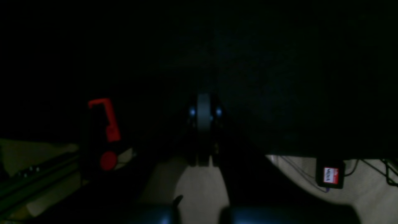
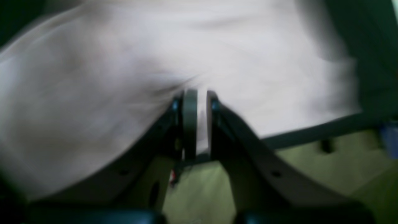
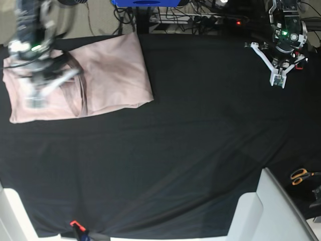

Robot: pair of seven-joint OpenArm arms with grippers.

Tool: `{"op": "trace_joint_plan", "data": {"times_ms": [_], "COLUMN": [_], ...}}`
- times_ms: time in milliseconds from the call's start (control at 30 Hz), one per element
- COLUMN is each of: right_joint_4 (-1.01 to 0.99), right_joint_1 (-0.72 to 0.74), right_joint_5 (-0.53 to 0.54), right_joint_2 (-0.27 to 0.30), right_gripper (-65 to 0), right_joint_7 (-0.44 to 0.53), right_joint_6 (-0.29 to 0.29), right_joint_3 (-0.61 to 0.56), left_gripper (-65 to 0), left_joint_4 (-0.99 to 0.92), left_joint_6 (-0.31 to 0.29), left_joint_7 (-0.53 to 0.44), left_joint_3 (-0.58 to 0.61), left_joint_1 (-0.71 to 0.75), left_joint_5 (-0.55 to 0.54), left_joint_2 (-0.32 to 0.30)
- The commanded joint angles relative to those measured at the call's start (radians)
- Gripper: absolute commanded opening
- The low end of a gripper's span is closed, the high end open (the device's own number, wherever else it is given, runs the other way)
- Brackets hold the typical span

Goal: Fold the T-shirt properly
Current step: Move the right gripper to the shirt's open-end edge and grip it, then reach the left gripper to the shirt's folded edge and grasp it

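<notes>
The pale pink T-shirt (image 3: 108,75) lies partly folded at the far left of the black table cloth (image 3: 190,140). My right gripper (image 3: 36,99) hangs over the shirt's left part, blurred by motion. In the right wrist view the T-shirt (image 2: 124,62) fills much of the frame, and the right gripper (image 2: 199,93) is nearly shut above it, holding none of it. My left gripper (image 3: 277,80) hovers over bare cloth at the far right, away from the shirt. In the dark left wrist view the left gripper (image 1: 204,102) is shut on nothing.
Orange-handled scissors (image 3: 301,175) lie off the cloth's right edge. A white panel (image 3: 261,211) sits at the front right. A blue box (image 3: 145,2) and cables (image 3: 210,17) line the back edge. A red clamp (image 1: 105,121) holds the cloth's edge.
</notes>
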Motion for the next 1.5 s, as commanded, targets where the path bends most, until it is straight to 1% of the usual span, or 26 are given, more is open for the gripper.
{"op": "trace_joint_plan", "data": {"times_ms": [0,33,100,200,300,500,600,667,733,833,900,1033,1100,1133,1200,1267,1300,1333,1367,1400,1433,1467], "right_joint_4": [0.012,0.002,-0.027,-0.085,-0.168,-0.311,-0.346,-0.349,-0.344,-0.32,-0.294,-0.205,-0.151,-0.137,-0.125,-0.13,-0.131,-0.131,-0.131,-0.131,-0.131,-0.131], "right_joint_1": [0.004,0.005,0.011,0.051,0.1,0.177,0.186,0.195,0.197,0.191,0.175,0.151,0.137,0.129,0.119,0.116,0.114,0.111,0.11,0.097,0.085,0.077], "right_joint_5": [-0.012,-0.012,-0.012,-0.012,-0.012,-0.012,-0.012,-0.012,-0.012,-0.012,-0.012,-0.012,-0.012,-0.012,-0.012,-0.012,-0.012,-0.012,-0.012,-0.012,-0.012,-0.012], "right_joint_2": [0.002,-0.001,-0.027,-0.044,-0.042,-0.033,0.009,0.036,0.052,0.05,0.044,0.007,0.004,0.004,0.006,0.006,0.009,0.01,0.01,0.015,0.03,0.038], "right_gripper": [-60.0,-60.0,-60.0,-60.0,-60.0,-60.0,-60.0,-60.0,-60.0,-60.0,-60.0,-60.0,-60.0,-60.0,-60.0,-60.0,-60.0,-60.0,-60.0,-59.9,-59.9,-59.9], "right_joint_7": [0.014,0.014,0.018,0.018,0.02,0.031,0.061,0.064,0.061,0.058,0.029,-0.003,-0.006,-0.005,-0.002,0.0,0.003,0.017,0.034,0.054,0.075,0.094], "right_joint_6": [-0.005,-0.005,-0.005,-0.005,-0.005,-0.004,-0.004,-0.004,-0.004,-0.004,-0.004,-0.004,-0.004,-0.004,-0.004,-0.004,-0.004,-0.004,-0.004,-0.004,-0.004,-0.004], "right_joint_3": [-0.037,-0.079,-0.145,-0.16,-0.151,-0.019,0.026,0.027,0.027,0.027,0.026,0.027,0.029,0.03,0.069,0.115,0.133,0.15,0.162,0.177,0.182,0.179], "left_gripper": [-65.0,-65.0,-65.0,-65.0,-65.0,-65.0,-65.0,-65.0,-65.0,-65.0,-65.0,-65.0,-65.0,-65.0,-64.5,-45.7,-36.4,-27.8,-21.7,-16.5,-13.0,-10.2], "left_joint_4": [0.016,0.016,0.016,0.016,0.015,0.015,0.015,0.015,0.015,0.015,0.015,0.019,0.027,0.036,0.047,0.036,0.026,0.007,-0.013,-0.04,-0.068,-0.094], "left_joint_6": [0.009,0.009,0.009,0.009,0.009,0.009,0.009,0.009,0.009,0.009,0.008,0.008,0.008,0.008,0.006,0.006,0.003,-0.014,-0.044,-0.097,-0.17,-0.241], "left_joint_7": [-0.013,-0.013,-0.013,-0.013,-0.013,-0.013,-0.013,-0.013,-0.013,-0.013,-0.013,-0.013,-0.013,-0.013,-0.01,-0.01,-0.01,-0.012,-0.012,-0.012,-0.012,-0.013], "left_joint_3": [-0.009,-0.012,-0.012,-0.015,-0.015,-0.017,-0.017,-0.011,-0.006,-0.005,0.005,0.098,0.138,0.144,0.15,0.144,0.147,0.152,0.152,0.152,0.152,0.152], "left_joint_1": [-0.002,-0.005,-0.005,0.0,0.004,0.0,-0.005,-0.005,-0.005,-0.007,-0.007,-0.007,-0.007,-0.007,0.0,0.0,0.0,0.0,-0.004,-0.005,-0.007,-0.016], "left_joint_5": [0.007,0.01,0.01,0.01,0.01,0.01,0.01,0.006,0.004,0.003,0.001,-0.008,-0.094,-0.16,-0.329,-0.485,-0.562,-0.637,-0.703,-0.762,-0.808,-0.826], "left_joint_2": [0.002,0.005,0.005,0.004,0.002,0.0,0.002,0.002,0.004,0.008,0.01,0.013,0.027,0.027,0.025,0.016,0.0,-0.013,-0.019,-0.019,-0.019,-0.015]}}
